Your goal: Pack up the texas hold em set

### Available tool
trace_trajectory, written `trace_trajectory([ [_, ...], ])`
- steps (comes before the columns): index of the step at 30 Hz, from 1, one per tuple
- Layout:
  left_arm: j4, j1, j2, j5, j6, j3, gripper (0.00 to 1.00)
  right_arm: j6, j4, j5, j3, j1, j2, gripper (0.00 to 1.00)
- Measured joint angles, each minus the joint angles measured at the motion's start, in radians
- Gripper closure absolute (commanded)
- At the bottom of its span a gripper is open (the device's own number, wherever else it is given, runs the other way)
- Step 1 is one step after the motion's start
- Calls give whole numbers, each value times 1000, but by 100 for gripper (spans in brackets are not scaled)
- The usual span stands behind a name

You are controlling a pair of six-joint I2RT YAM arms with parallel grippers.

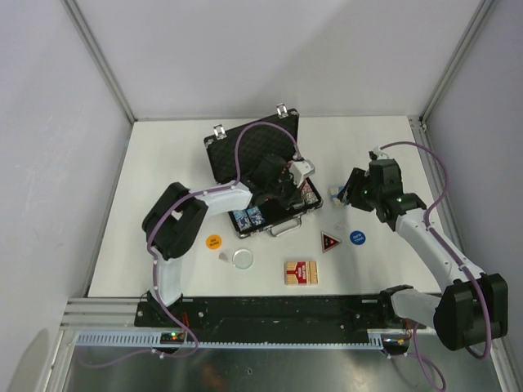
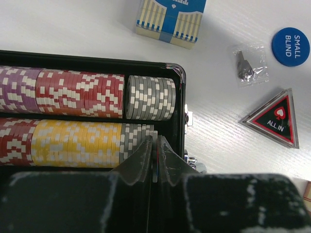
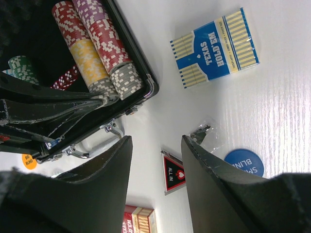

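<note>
The black briefcase (image 1: 245, 163) lies open mid-table, lid up at the back, with rows of poker chips (image 2: 82, 94) inside. My left gripper (image 1: 286, 184) is over the case's right end. In the left wrist view it (image 2: 156, 145) is shut on a single chip held on edge at the right end of the near row. My right gripper (image 1: 347, 192) is open and empty (image 3: 155, 145) above the table right of the case. A blue card deck (image 3: 214, 46) lies there, with the red "ALL IN" triangle (image 3: 173, 172) and the blue "SMALL BLIND" button (image 3: 244, 162).
A red card deck (image 1: 301, 272) lies near the front edge. An orange button (image 1: 213, 241) and a clear round button (image 1: 243, 258) lie left front of the case. A small plastic bag of keys (image 2: 249, 65) lies by the blue button. The case handle (image 3: 109, 133) faces front.
</note>
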Motion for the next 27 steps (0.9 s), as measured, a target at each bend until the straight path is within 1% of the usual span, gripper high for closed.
trace_trajectory([
  [3, 1, -9, 2, -19, -1, 4, 79, 0, 1, -3, 0, 0, 6, 49],
  [6, 1, -19, 2, -52, -8, 6, 67, 0, 1, -5, 0, 0, 10, 49],
  [8, 1, -25, 2, -91, -23, 10, 64, 0, 1, -6, 0, 0, 10, 49],
  [10, 1, -29, 2, -117, -30, 11, 63, 0, 2, -6, 0, 0, 10, 49],
  [15, 1, -29, 2, -159, -55, 18, 69, 0, 2, -9, 0, 0, 10, 49],
  [19, -3, -29, 2, -170, -80, 30, 70, 0, 8, -16, 0, 0, 10, 46],
  [24, -24, -29, -7, -174, -104, 53, 72, -1, 16, -25, 0, 0, 10, 37],
  [27, -64, -29, -34, -186, -109, 71, 70, -5, 14, -21, 0, 6, 13, 31],
])
